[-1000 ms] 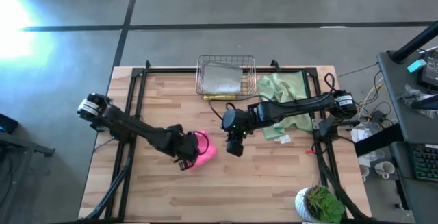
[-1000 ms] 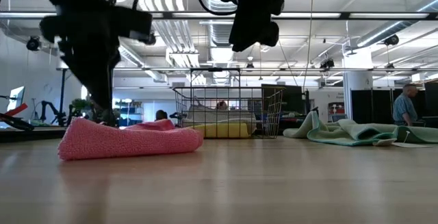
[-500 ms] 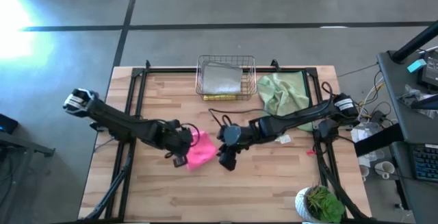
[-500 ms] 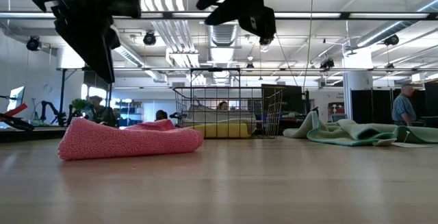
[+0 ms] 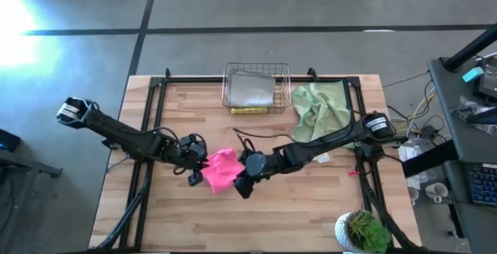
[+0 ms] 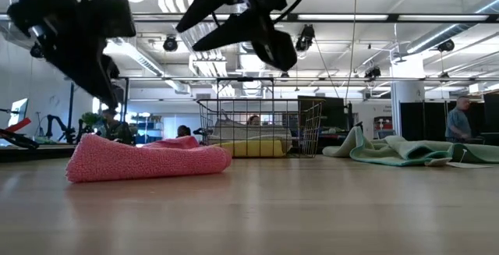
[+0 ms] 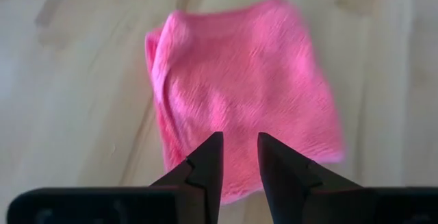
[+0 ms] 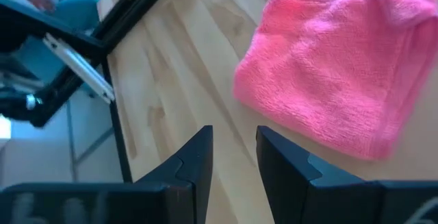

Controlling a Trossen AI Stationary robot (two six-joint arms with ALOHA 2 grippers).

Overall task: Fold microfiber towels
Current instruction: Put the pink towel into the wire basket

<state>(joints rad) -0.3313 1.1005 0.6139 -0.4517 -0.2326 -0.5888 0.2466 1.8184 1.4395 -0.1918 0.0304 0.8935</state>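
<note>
Left gripper (image 7: 238,157) hovering narrowly parted, empty, beside folded hot pink towel (image 5: 221,168) mid-table | right gripper (image 8: 233,152) likewise, opposite side | you're risking snagging and unfolding it.

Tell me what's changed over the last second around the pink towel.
The right claw swung in from mid-table to the pink towel's right edge; the left claw stayed at its left edge. Both empty, fingers slightly apart. Towel, basket and green towels unmoved.

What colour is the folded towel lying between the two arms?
Hot pink. The folded towel shows best in the left wrist view.
</note>
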